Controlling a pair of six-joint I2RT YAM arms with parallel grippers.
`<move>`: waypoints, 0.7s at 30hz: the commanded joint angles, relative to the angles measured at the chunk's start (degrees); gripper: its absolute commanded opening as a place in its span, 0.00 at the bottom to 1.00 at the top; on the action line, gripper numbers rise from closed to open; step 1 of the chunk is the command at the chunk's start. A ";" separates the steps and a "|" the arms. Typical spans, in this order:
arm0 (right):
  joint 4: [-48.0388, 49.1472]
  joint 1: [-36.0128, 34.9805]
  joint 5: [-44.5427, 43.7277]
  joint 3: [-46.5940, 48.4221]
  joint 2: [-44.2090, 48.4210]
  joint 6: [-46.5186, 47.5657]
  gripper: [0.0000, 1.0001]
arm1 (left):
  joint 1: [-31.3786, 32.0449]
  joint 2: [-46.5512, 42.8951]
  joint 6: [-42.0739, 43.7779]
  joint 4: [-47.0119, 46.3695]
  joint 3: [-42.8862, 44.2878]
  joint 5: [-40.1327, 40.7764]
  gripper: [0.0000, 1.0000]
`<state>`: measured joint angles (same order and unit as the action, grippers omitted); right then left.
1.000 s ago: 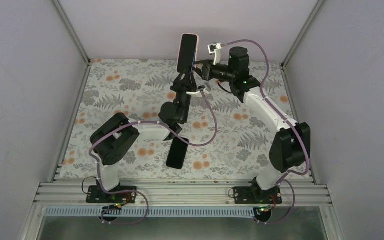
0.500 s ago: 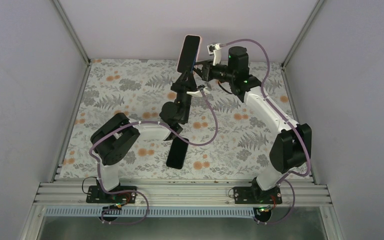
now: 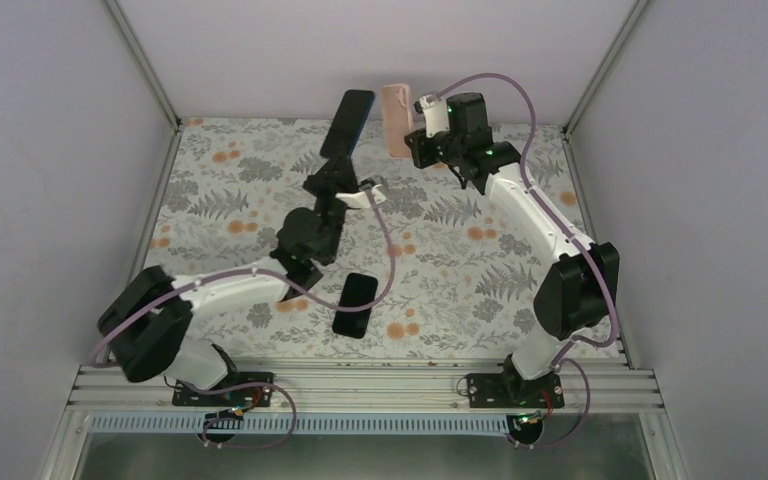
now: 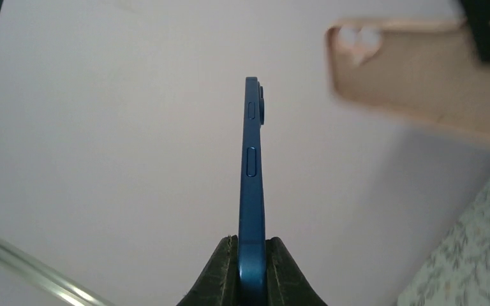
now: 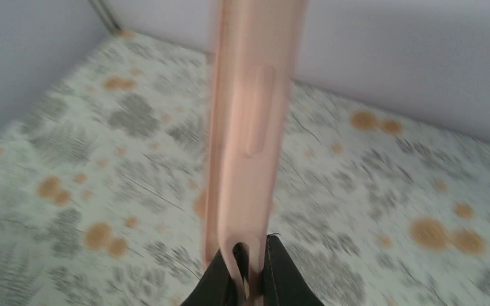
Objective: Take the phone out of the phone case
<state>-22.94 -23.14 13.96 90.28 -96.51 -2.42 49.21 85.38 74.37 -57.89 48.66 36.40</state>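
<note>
My left gripper [image 3: 332,170] is shut on a blue phone [image 3: 347,122] and holds it upright in the air at the back centre. The left wrist view shows the phone edge-on [image 4: 252,185] between the black fingers [image 4: 220,277]. My right gripper [image 3: 412,148] is shut on the empty pink phone case [image 3: 395,120], held upright to the right of the phone and apart from it. The case also shows in the left wrist view [image 4: 421,76] and, blurred, in the right wrist view [image 5: 247,127], clamped at its bottom edge.
A second black phone [image 3: 355,304] lies flat on the floral mat [image 3: 220,180] near the front centre, beside the left arm's wrist. Grey walls stand at the back and on both sides. An aluminium rail [image 3: 360,385] runs along the front edge.
The phone and case have come apart. My left gripper has moved left with the phone. My right gripper has pulled the pink case off and swung it upright to the right.
</note>
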 commanded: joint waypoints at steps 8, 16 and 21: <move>-20.43 1.43 6.00 -7.40 -3.00 13.93 0.03 | -4.30 -21.52 4.26 9.26 -26.60 2.28 0.02; -25.68 -0.31 14.66 -22.24 -4.24 19.27 0.03 | -4.01 -32.47 -10.92 37.43 -34.57 1.15 0.02; -24.59 -0.86 13.48 -27.06 -4.82 20.36 0.03 | -3.33 -30.43 -16.74 43.50 -36.68 -1.40 0.02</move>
<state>-47.90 -23.31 25.76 65.01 -100.62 15.22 45.28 53.67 65.36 -21.80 13.17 37.45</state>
